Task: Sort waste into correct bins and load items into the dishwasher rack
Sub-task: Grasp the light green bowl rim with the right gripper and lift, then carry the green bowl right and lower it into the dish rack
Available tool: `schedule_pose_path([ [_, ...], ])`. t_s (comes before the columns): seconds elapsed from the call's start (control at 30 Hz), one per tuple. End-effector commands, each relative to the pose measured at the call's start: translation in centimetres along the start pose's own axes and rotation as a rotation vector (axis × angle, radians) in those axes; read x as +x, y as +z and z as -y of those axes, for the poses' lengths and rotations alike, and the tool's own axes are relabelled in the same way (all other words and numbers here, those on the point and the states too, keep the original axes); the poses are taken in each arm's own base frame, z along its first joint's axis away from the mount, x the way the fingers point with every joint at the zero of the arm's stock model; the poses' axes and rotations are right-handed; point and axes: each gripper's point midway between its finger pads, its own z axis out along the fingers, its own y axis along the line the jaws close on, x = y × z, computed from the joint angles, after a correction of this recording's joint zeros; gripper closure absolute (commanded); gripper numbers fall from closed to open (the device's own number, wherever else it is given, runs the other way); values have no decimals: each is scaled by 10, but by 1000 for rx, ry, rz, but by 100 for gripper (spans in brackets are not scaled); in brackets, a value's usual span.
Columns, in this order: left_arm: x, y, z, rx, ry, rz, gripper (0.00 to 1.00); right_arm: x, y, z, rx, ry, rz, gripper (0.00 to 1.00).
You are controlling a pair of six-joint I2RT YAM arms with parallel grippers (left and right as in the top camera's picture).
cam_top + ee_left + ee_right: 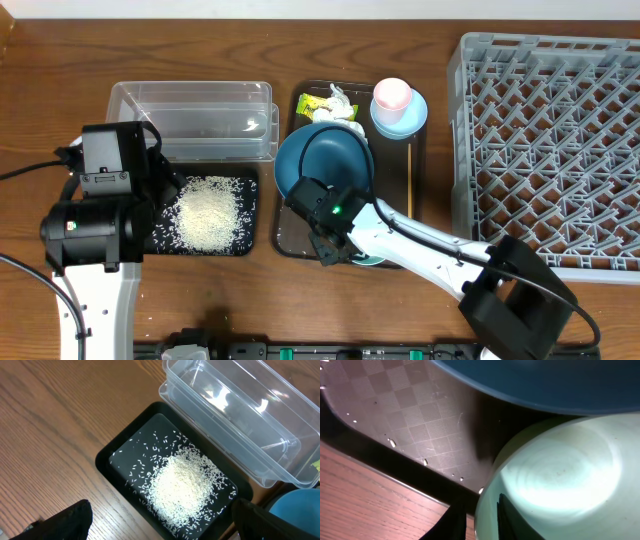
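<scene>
Rice (208,212) lies heaped in the black tray (250,240), next to the clear tub (190,120). My left gripper (160,522) is open above the tray's near edge, and the rice (182,485) lies well below its fingers. My right gripper (482,520) is closing on the rim of the pale blue bowl (560,470), one finger inside and one outside. The dark blue dish (325,160) overlaps the bowl's far side. The wrapper (315,103), tissue (340,100), pink cup (392,94) on the saucer (410,115) and the stick (410,180) lie on the brown tray. The grey rack (545,140) stands at the right.
The brown serving tray (290,235) sits between the black tray and the rack; its textured floor (420,425) shows a few stray grains. The clear tub (235,420) holds nothing I can see. Bare wooden table (55,435) lies left of the black tray (112,455).
</scene>
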Motion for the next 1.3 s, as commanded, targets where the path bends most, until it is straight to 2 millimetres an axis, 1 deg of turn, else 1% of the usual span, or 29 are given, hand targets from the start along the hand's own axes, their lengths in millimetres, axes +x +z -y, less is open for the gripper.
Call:
schedule_pose_path([
  [0.0,-5,-2,-4,-20,-3,16,9,6,6,1,26,7,-1,80],
  [0.07,-5,-2,-4,-20,-3,16,9,9,10,2,25,18,-4,81],
  [0.17,-5,-2,-4,-20,-3,16,9,12,14,3,27,25,-6,88],
  [0.27,-5,-2,-4,-20,-3,16,9,11,14,3,25,26,-4,91],
  [0.4,-5,-2,-4,-20,-3,16,9,12,12,2,23,29,-8,99],
  [0.47,-5,-2,-4,-20,-3,16,9,12,7,3,27,29,-14,99],
  [0.53,-5,-2,-4,-20,-3,16,9,13,-3,4,32,29,-22,99],
  [0.63,-5,-2,-4,-20,-3,16,9,12,-25,6,43,28,-30,99],
  [0.7,-5,-2,-4,-20,-3,16,9,9,-40,12,64,34,-18,99],
  [0.73,-5,-2,-4,-20,-3,16,9,6,-51,20,87,44,-2,99],
  [0.83,-5,-2,-4,-20,-3,16,9,-1,-73,40,103,75,44,99],
  [1.0,-5,-2,-4,-20,-3,16,9,-16,-119,83,3,133,152,99],
  [1.07,-5,-2,-4,-20,-3,16,9,-21,-142,110,-52,181,218,99],
  [1.1,-5,-2,-4,-20,-3,16,9,-23,-150,120,-71,197,244,99],
  [1.13,-5,-2,-4,-20,-3,16,9,-25,-164,138,-107,224,290,99],
  [1.27,-5,-2,-4,-20,-3,16,9,-28,-204,193,-231,306,465,99],
])
